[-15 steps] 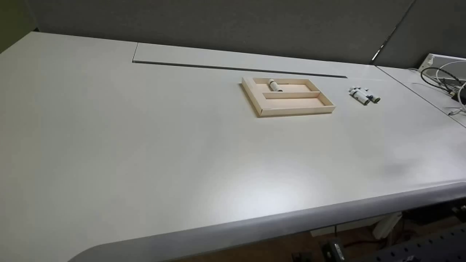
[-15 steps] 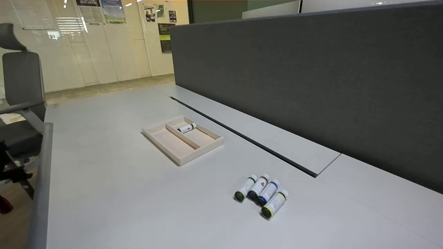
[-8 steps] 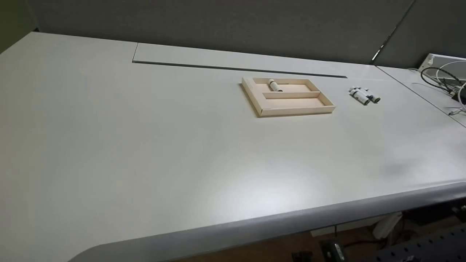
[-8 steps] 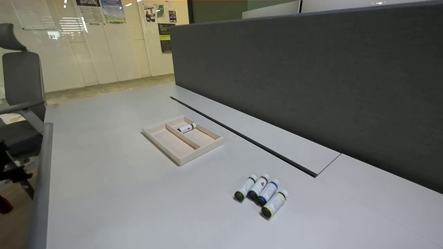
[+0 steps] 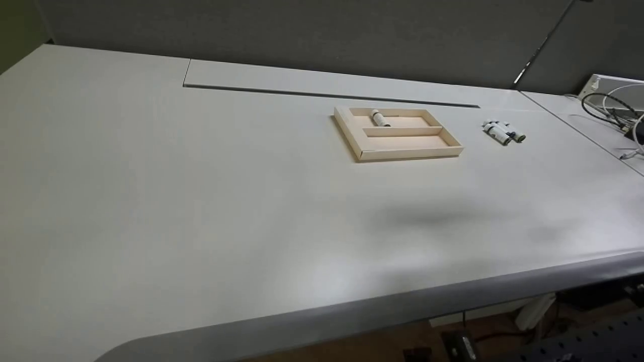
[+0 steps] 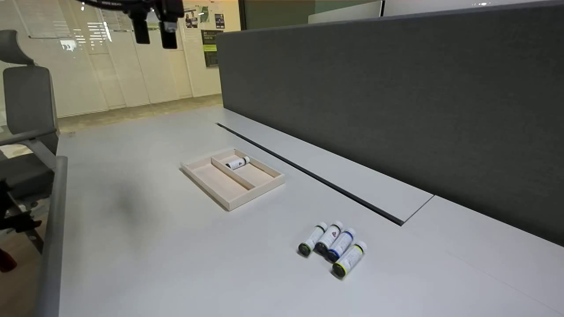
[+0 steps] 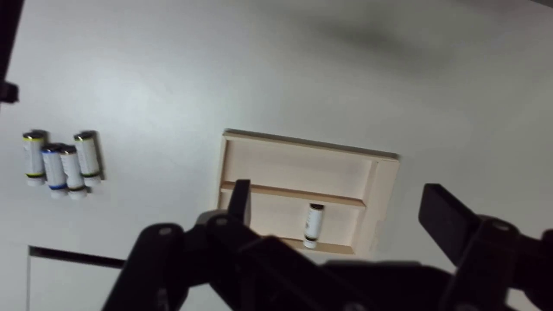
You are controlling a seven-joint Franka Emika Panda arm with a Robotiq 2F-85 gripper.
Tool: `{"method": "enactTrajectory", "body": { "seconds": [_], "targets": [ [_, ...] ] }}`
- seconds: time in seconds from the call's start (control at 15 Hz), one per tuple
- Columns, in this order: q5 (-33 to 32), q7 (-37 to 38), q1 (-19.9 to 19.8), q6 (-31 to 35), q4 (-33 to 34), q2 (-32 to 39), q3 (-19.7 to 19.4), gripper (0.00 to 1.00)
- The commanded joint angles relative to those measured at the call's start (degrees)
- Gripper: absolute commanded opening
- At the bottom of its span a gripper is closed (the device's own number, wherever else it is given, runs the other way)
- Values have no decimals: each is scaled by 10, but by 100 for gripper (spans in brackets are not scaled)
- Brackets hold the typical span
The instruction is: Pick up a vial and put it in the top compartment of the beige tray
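In an exterior view, a grey office chair [image 6: 28,101] is standing at the far left, beyond the rounded grey front edge [image 6: 55,220] of the counter [image 6: 185,264]. A soft shadow [image 6: 128,204] is falling on the surface inside this edge. Higher up, the black gripper [image 6: 155,40] is hanging at the upper border of the view, well above the counter; in the wrist view its fingers [image 7: 447,220] are standing wide apart and are holding nothing. To the right, the beige tray [image 6: 216,178] is lying flat, nearer the back edge than the front and well apart from the corners; a dividing wall [image 6: 233,175] is running lengthwise through it. One vial [image 6: 238,163] is resting in the compartment [image 6: 257,174] on the back-edge side, its dark end pointing toward the dividing wall. A dark groove [image 6: 308,173] is running parallel to the back edge. Farther right, four more vials [image 6: 340,245] are lying close together, nearer the back edge than the front; their dark ends are pointing toward the front edge, and their bands, from left to right, are showing green, dark, blue and yellow. At the right, a dark grey partition [image 6: 387,114] is rising along the back edge.
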Motion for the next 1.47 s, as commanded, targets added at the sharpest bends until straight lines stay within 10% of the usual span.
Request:
{"method": "enactTrajectory", "body": {
  "seconds": [0.0, 0.6, 0.93, 1.4],
  "targets": [
    [-7, 3, -19, -19, 28, 24, 4, 100],
    [-13, 15, -24, -39, 66, 54, 6, 100],
    [81, 3, -57, 97, 140, 151, -6, 100],
    [-43, -42, -104, 132, 266, 340, -6, 100]
  ]
}}
